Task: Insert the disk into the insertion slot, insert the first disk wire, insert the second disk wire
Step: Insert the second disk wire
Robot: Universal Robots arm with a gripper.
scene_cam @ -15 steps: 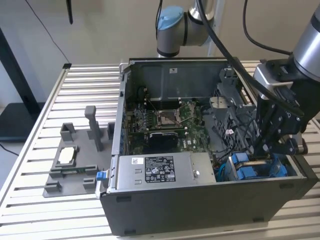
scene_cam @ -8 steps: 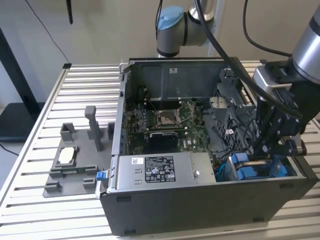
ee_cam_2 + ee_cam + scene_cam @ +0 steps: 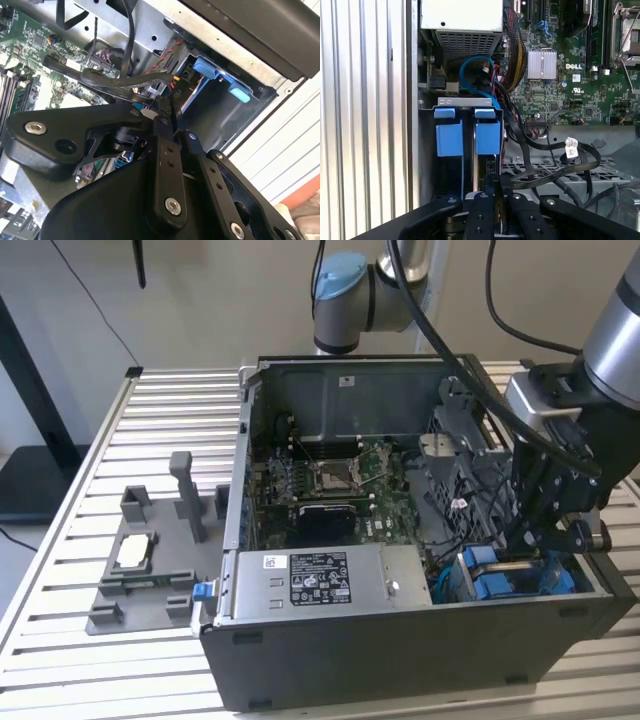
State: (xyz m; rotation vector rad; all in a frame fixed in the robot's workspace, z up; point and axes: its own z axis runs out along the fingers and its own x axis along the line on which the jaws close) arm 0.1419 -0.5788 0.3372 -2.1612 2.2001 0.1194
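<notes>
- Gripper [image 3: 548, 532] is down inside the open PC case [image 3: 400, 660], at the case's 4 o'clock corner in the exterior view, right over the drive cage.
- Fingers [image 3: 164, 117] pressed nearly together, pinching a flat black cable [image 3: 107, 78] at its end; second wrist view shows the cable running from the fingertips off toward the motherboard [image 3: 30, 45].
- First wrist view: gripper [image 3: 495, 187] sits just beside the insertion slot [image 3: 467, 102], fingertips near the blue tabs [image 3: 487, 137]. Two blue tab pairs side by side in the cage; a thin grey edge shows between them, can't tell if that's the disk.
- Disk itself: can't pick out the drive body in any view. Blue carrier plastic [image 3: 510, 580] shows in the cage under the gripper in the exterior view.
- Blue data cable [image 3: 477, 82] loops from behind the cage toward the PSU [image 3: 462, 17]; black cable bundle [image 3: 555, 160] lies across the perforated tray, with a white tag on it.
- Outside the case at 9 o'clock: grey fixture plate [image 3: 145, 565] on the slatted table [image 3: 60, 660], with a CPU [image 3: 135, 552] lying on it, well apart from the gripper.
- PSU w/ white sticker [image 3: 305, 578] along the case's near wall.
</notes>
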